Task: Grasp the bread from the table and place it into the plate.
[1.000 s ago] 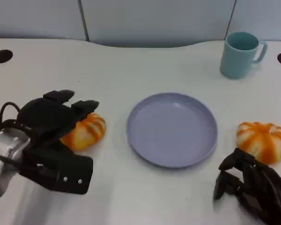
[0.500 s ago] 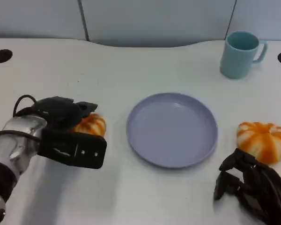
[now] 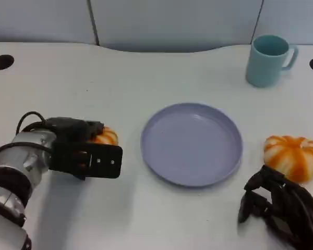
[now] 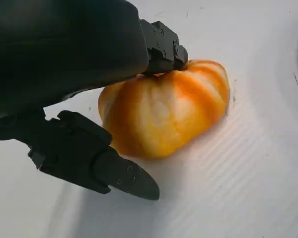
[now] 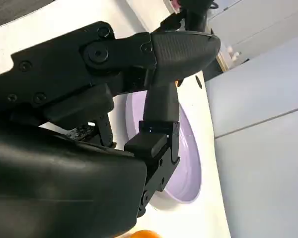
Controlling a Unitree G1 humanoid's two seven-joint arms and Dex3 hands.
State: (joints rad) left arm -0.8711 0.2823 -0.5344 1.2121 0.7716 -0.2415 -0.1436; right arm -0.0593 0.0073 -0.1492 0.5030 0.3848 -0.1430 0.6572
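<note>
Head view, left hand (image 3: 86, 151) low over bread (image 3: 105, 137) on table (image 3: 146, 73), fingers (image 4: 161, 47) around it, touching top, right hand (image 3: 281, 205) resting, fingers curled, holding nothing.

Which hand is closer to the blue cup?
Right. The right hand lies at the table's near edge on the side of the cup; the left hand is across the plate.

The bread (image 4: 164, 116) has a smooth, slightly glossy crust; the tabletop (image 3: 146, 78) is matt white (faintly ribbed up close), the plate (image 3: 192, 143) probably smooth plastic.
</note>
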